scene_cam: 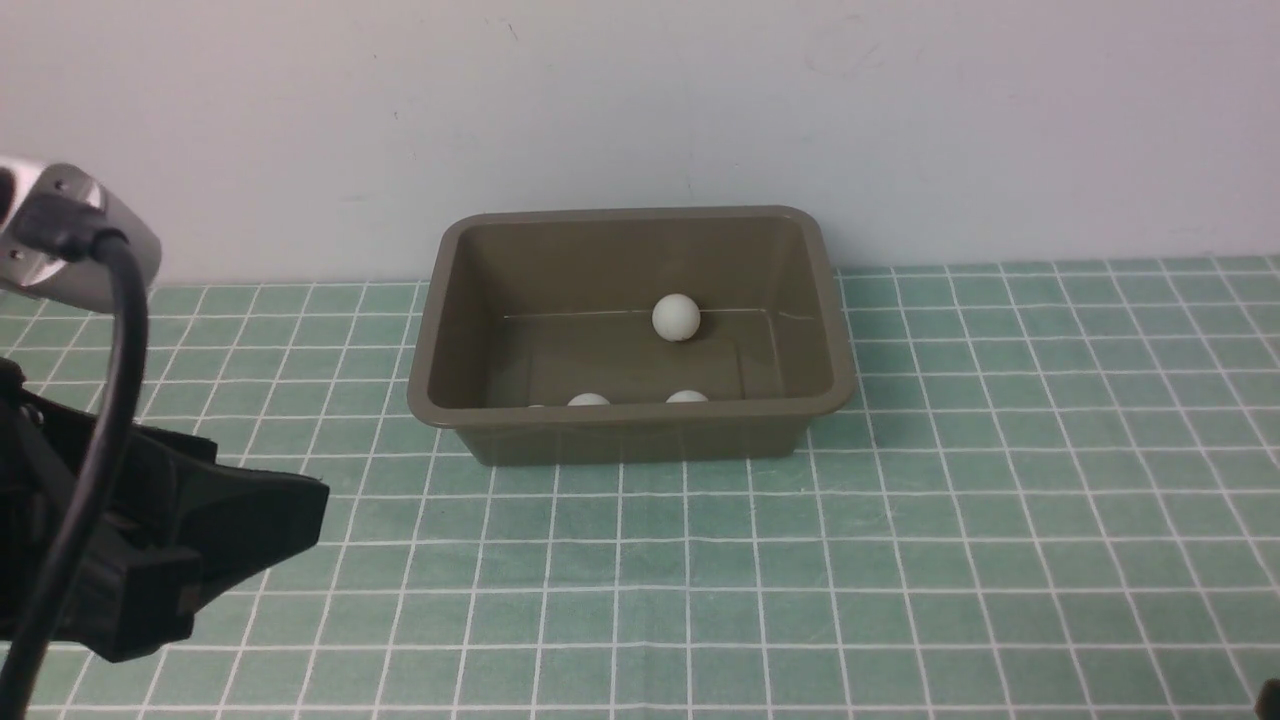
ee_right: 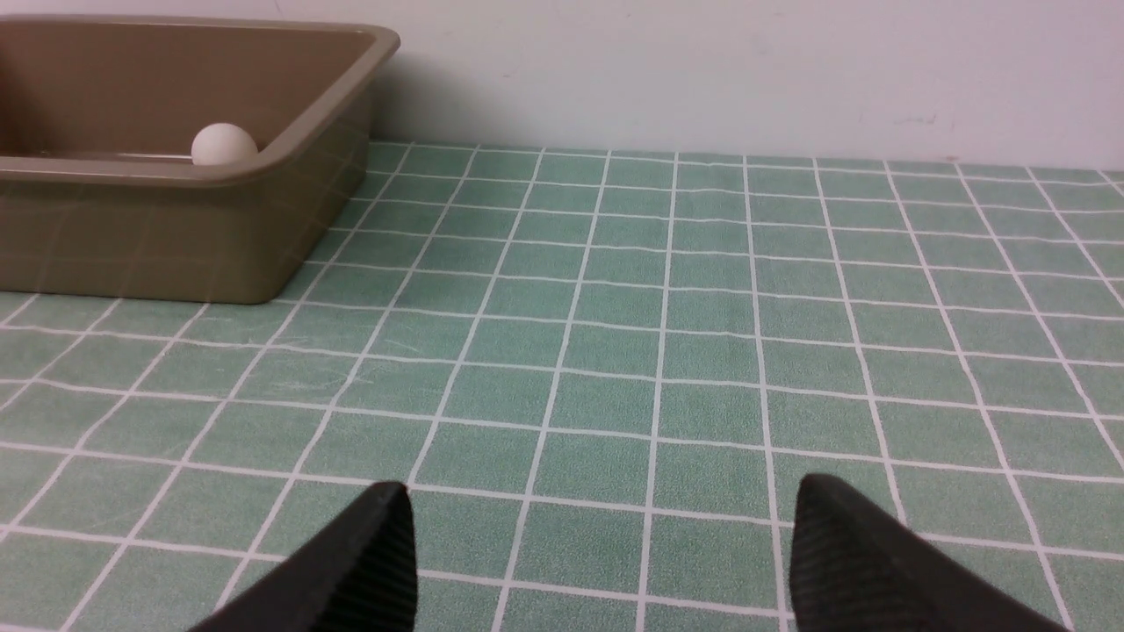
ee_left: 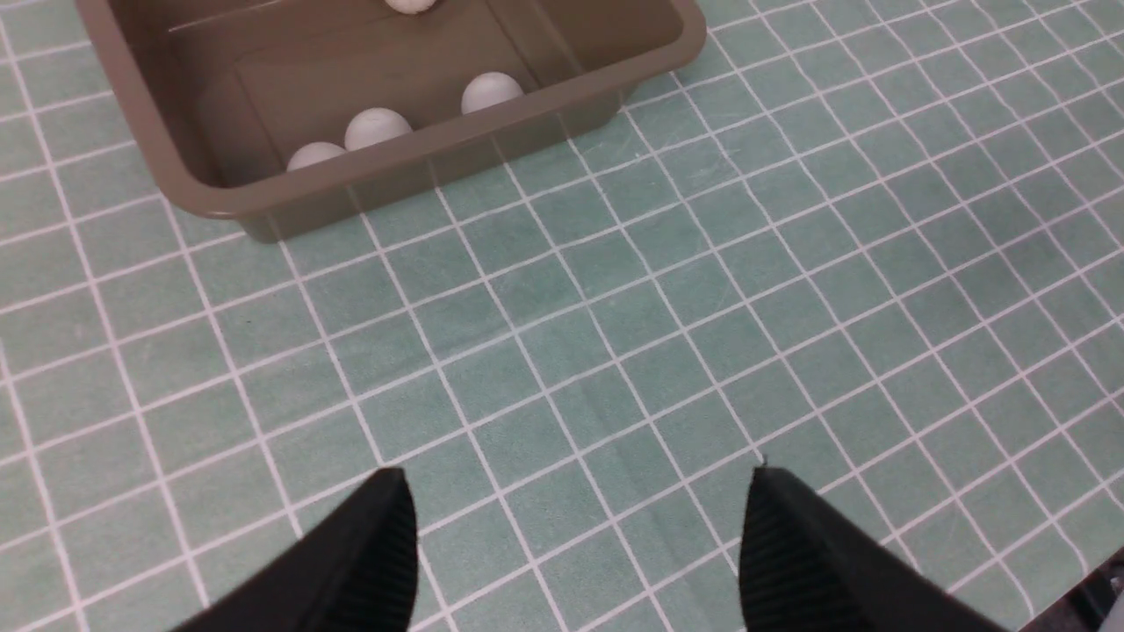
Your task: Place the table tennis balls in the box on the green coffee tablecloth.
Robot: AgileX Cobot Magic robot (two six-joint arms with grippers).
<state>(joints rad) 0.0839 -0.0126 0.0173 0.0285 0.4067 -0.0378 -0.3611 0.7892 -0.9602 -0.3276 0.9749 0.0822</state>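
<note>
Left claw [ee_left: 575,535]: fingers spread wide, nothing between them, only the green coffee tablecloth [ee_left: 615,351] showing in the gap. The box [ee_left: 219,197] sits on the cloth ahead of this claw, well apart from its tips, near wall facing it. Three table tennis balls lie in a row against the inside of that near wall [ee_left: 378,127]; a fourth ball [scene_cam: 676,317] rests by the far wall, apart from the other three.

Right claw [ee_right: 597,562]: also spread wide and empty, held low over the cloth. From this claw the box stands ahead and off to its left, well apart; only the far ball shows over the rim in its wrist view.

All four balls are inside the box.
</note>
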